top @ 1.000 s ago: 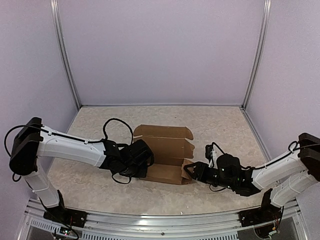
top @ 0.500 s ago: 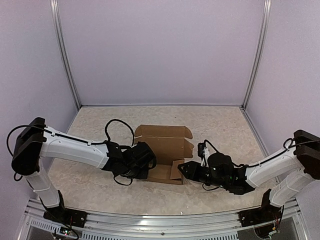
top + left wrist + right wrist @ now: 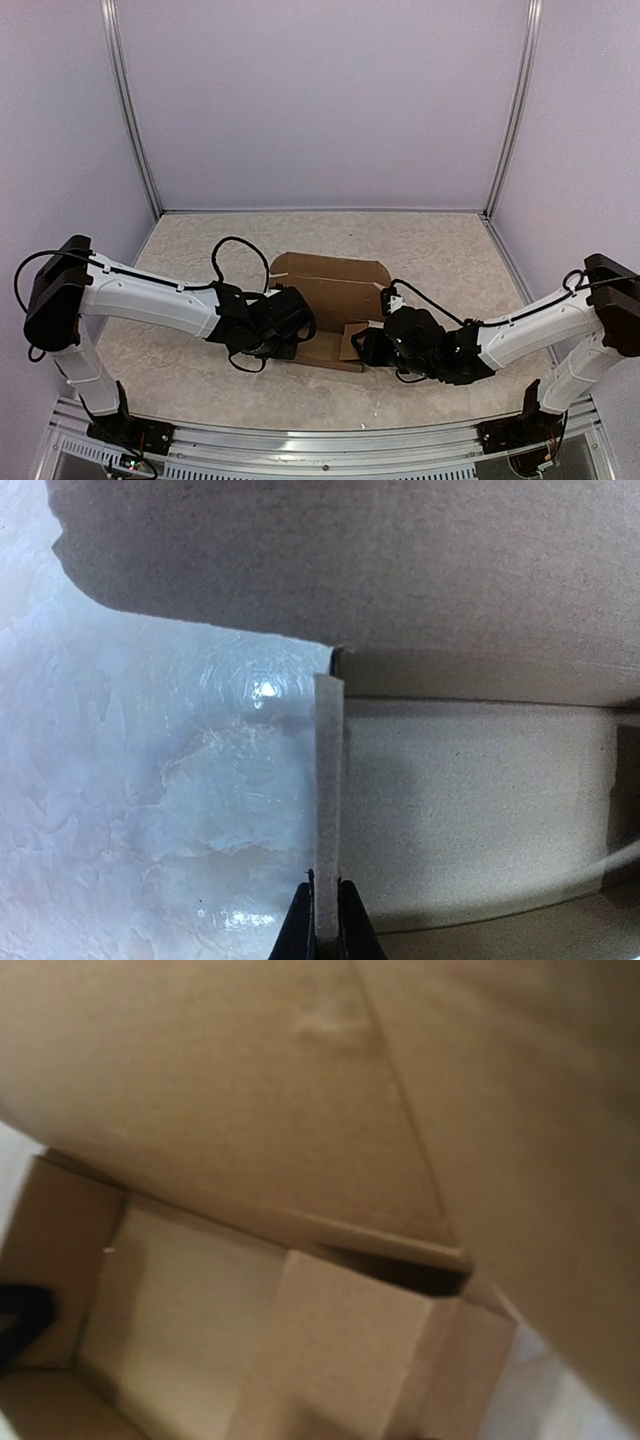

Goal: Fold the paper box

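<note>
**Top external.** The paper box lies on the table, midway between your two arms and a little toward the near edge. It is half formed. The back panel with its rounded flap corners stands up on the far side, the floor is open to the camera, and a short flap is raised at the near right corner. Your left gripper is at the box's near left corner, with its black body pressed against the left side. Your right gripper is at the box's near right corner, right against the raised flap. This view does not show how either pair of jaws stands.

**Left wrist.** Here the left gripper's fingers are clamped on a thin cardboard wall of the box, seen edge-on. The wall runs straight up from the fingertips, with no gap on either side of it. To the right of that wall is the pale inner floor of the box. Above it a broad brown panel crosses the top of the view. To the left of the wall is bare, glossy table.

**Right wrist.** Blurred cardboard fills this view. You are looking into the box from its right end, at a pale floor, a folded inner flap in the lower middle and a large panel leaning overhead. A dark shape sits at the far left, inside the box, too soft to name. None of the right gripper's fingers show, so you cannot tell whether it is open, closed or gripping the flap.
</note>
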Motion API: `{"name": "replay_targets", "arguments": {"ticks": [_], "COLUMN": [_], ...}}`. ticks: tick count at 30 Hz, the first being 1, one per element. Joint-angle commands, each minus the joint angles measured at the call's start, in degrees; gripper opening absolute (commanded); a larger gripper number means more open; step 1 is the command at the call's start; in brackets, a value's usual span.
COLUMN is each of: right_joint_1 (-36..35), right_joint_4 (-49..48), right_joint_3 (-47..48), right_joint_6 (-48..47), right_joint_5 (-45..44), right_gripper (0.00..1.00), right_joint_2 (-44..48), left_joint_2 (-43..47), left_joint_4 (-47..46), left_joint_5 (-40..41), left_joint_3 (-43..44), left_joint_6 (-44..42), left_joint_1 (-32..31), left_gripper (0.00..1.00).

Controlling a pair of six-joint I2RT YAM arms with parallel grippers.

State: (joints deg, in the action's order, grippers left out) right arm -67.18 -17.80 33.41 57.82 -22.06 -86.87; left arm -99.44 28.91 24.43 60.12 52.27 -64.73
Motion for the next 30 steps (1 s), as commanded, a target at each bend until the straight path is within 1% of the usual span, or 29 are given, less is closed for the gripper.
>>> {"name": "replay_targets", "arguments": {"ticks": [1,3,7,14,23,30], "right_joint_1": [-1.4,-1.6,-1.8,-2.9,-3.8,-5.3], "right_joint_4": [7.0,7.3,9.4,13.8,17.4,20.2], "right_joint_3": [3.0,3.5,4.9,5.9,6.7,8.2], "right_joint_6": [-1.0,-1.2,-1.5,-2.0,-3.1,-3.2], "right_joint_5": [-3.0,-3.4,-4.4,-8.0,-10.6,-13.4], "right_gripper": [0.35,0.31,0.28,0.20,0.00,0.00], "right_joint_2": [-2.5,-3.2,-4.5,-3.2,-1.6,-2.1], "left_joint_2": [-0.6,-0.8,-0.8,-0.1,2.3,6.5], "left_joint_4": [-0.7,-0.7,-0.6,-0.6,-0.8,-0.5], "left_joint_5": [0.5,0.5,0.4,1.1,1.5,1.9], "left_joint_3": [2.5,2.5,2.6,1.2,-0.7,-1.5], "left_joint_6": [1.6,1.8,2.0,2.5,2.1,1.2], "left_joint_1": [-1.7,-2.2,-3.0,-3.4,-3.4,-3.6], "left_gripper": [0.06,0.07,0.10,0.19,0.31,0.42]}}
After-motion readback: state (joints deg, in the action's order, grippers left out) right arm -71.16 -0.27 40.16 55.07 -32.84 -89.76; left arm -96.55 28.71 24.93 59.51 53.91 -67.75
